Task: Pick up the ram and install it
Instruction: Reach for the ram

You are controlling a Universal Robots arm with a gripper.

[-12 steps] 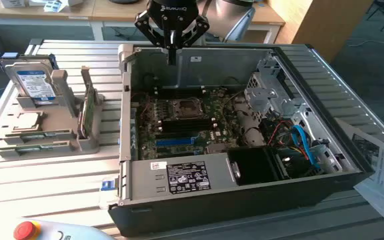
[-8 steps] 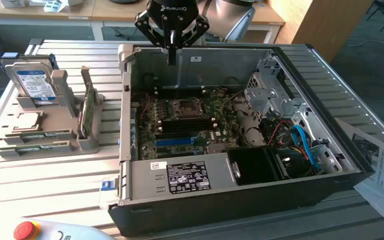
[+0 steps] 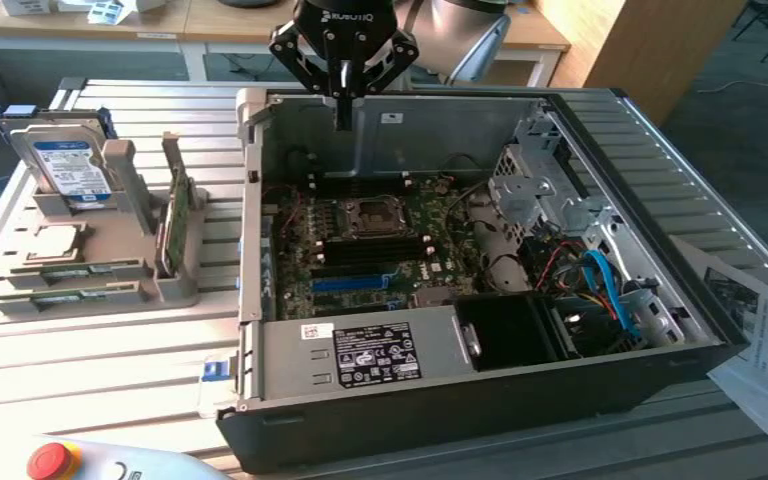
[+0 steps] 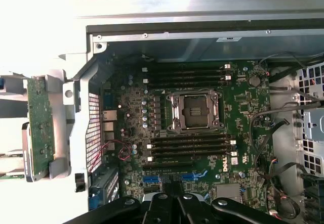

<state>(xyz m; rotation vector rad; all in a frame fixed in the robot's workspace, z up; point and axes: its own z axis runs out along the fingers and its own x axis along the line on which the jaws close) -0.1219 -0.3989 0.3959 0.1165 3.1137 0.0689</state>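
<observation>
Two ram sticks point(image 3: 80, 270), narrow and green, lie edge-up in the low slots of a grey holder point(image 3: 117, 285) at the exterior view's left, beside the open computer case point(image 3: 491, 400). My gripper point(image 3: 344, 120) hangs above the rear of the case, well away from the holder, its fingers shut with nothing visible between them. In the wrist view the gripper point(image 4: 172, 204) looks straight down on the motherboard point(image 4: 243, 102), where black memory slots point(image 4: 190, 145) flank the CPU socket point(image 4: 195, 112).
A silver hard drive point(image 3: 71, 165) and a broader green card point(image 3: 175, 225) stand upright in the holder, with a CPU chip point(image 3: 53, 243) lying flat. Cables and a drive cage point(image 3: 544, 195) fill the case's right. A red stop button point(image 3: 48, 458) sits in front, papers point(image 3: 758, 320) at right.
</observation>
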